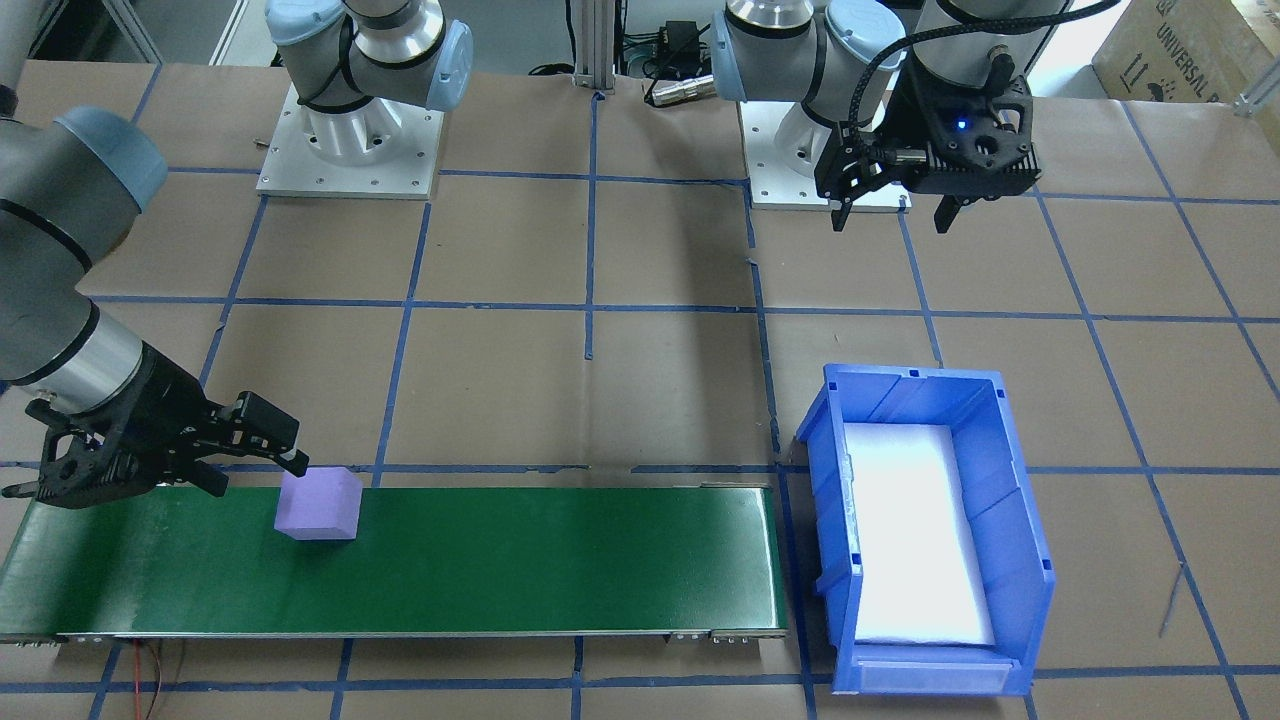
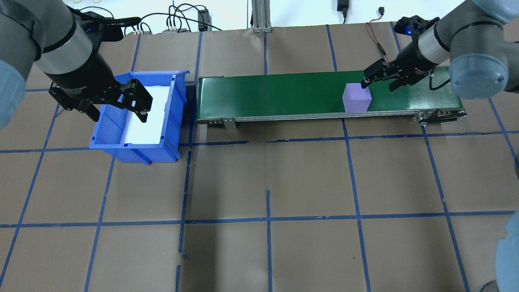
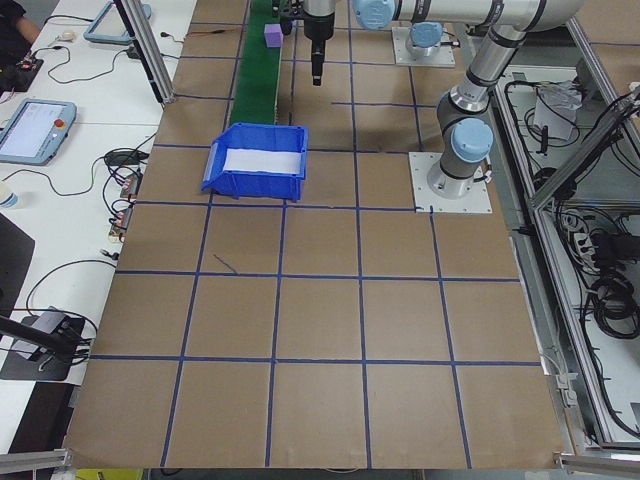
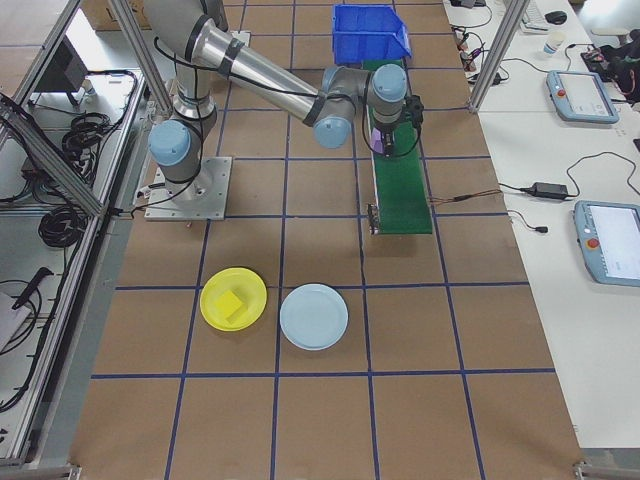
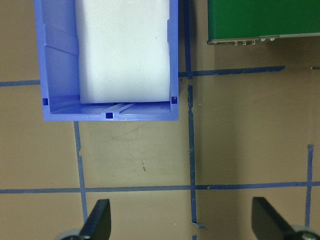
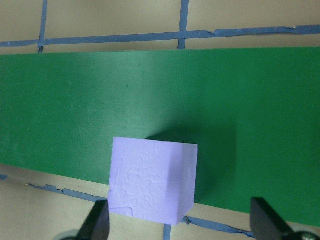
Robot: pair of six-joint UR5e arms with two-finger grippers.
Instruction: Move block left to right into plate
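A purple block point(image 1: 318, 503) point(image 2: 356, 97) point(image 6: 152, 185) sits on the green conveyor belt point(image 1: 500, 560) point(image 2: 275, 93), near the end on my right side. My right gripper point(image 1: 250, 450) point(image 2: 379, 79) point(image 6: 182, 225) hovers open just over and beside the block, with nothing between its fingers. A yellow plate point(image 4: 210, 300) holding a small yellow piece and a bare light blue plate point(image 4: 314, 316) lie on the table, seen only in the exterior right view. My left gripper point(image 1: 892, 215) point(image 2: 117, 108) point(image 5: 182, 222) hangs open and empty by the blue bin.
The blue bin point(image 1: 1000, 480) point(image 2: 101, 136) point(image 5: 55, 60) with a white liner stands at the belt's other end. Blue tape lines grid the brown table. Both arm bases point(image 1: 350, 150) stand on the robot's side of the table.
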